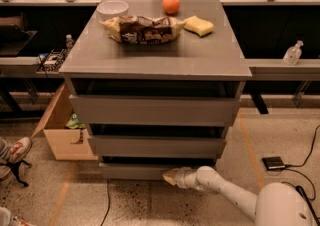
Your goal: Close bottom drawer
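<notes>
The grey cabinet [155, 60] has three handleless drawers. The bottom drawer [135, 171] is the lowest flat grey panel, just above the floor, and a dark gap shows over its top edge. My gripper [170, 176] is at the end of the white arm [225, 192] that reaches in from the lower right. Its tan tip rests against the right part of the bottom drawer's front panel. The middle drawer [156, 146] and the top drawer [152, 111] sit above it.
On the cabinet top lie a white bowl [112, 8], a snack bag [142, 29], an orange [171, 4] and a yellow sponge [198, 25]. An open cardboard box [62, 130] stands left of the cabinet. A shoe [15, 151] is at far left, and a small black device [274, 162] with cables lies on the floor at right.
</notes>
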Robot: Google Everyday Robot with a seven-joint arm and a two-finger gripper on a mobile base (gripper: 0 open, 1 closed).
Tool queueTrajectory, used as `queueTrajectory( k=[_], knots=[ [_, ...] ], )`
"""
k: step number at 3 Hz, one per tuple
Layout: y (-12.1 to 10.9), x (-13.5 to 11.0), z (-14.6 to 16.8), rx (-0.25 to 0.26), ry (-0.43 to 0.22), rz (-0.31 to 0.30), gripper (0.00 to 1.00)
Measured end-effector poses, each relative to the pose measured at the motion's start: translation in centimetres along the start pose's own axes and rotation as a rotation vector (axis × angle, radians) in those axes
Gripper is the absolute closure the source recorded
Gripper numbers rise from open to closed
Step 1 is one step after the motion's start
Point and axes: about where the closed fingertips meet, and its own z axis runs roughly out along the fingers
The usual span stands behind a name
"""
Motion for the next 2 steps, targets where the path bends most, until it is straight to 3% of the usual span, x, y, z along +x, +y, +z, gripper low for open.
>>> queueTrajectory(
  k=[1, 2],
  knots=[
    [2.1, 4.8, 0.3, -0.079, 0.111, 0.090, 1.00],
    [3.1, 10.0, -1.8, -0.110, 0.202, 0.224, 1.00]
  ],
)
